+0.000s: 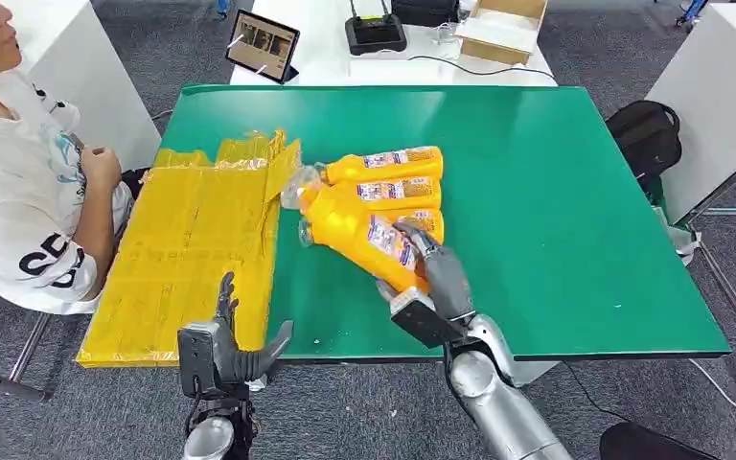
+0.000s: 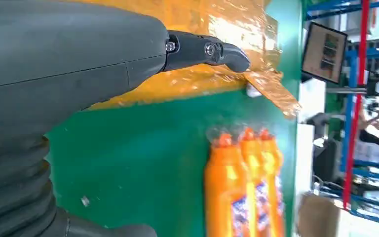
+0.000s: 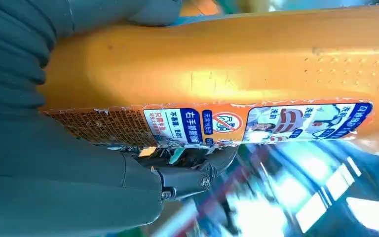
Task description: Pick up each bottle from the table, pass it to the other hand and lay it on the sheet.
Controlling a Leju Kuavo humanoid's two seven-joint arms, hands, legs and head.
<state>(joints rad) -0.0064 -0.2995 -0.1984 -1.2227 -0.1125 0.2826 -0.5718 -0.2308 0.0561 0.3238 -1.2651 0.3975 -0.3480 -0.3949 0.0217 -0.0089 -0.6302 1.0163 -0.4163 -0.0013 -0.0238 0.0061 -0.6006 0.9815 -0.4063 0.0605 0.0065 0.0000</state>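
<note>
My right hand (image 1: 436, 273) grips the nearest orange bottle (image 1: 364, 235) by its lower body. That bottle lies slantwise, its clear cap pointing toward the yellow sheet (image 1: 192, 249). The right wrist view shows this bottle (image 3: 227, 64) and its blue-and-white label close up, with my right hand (image 3: 54, 163) wrapped around it. Whether it is off the table I cannot tell. More orange bottles (image 1: 388, 177) lie side by side just behind it. My left hand (image 1: 225, 340) is open at the table's front edge, by the sheet's near corner. In the left wrist view the bottles (image 2: 242, 187) lie beyond the left hand (image 2: 69, 59).
The green table (image 1: 556, 192) has bare room to the right of the bottles. A seated person (image 1: 19, 182) is close to the sheet's left side. A tablet (image 1: 263, 45), a black device (image 1: 375, 32) and a cardboard box (image 1: 500, 27) stand on the white table behind. A black bag (image 1: 644, 134) sits at the far right.
</note>
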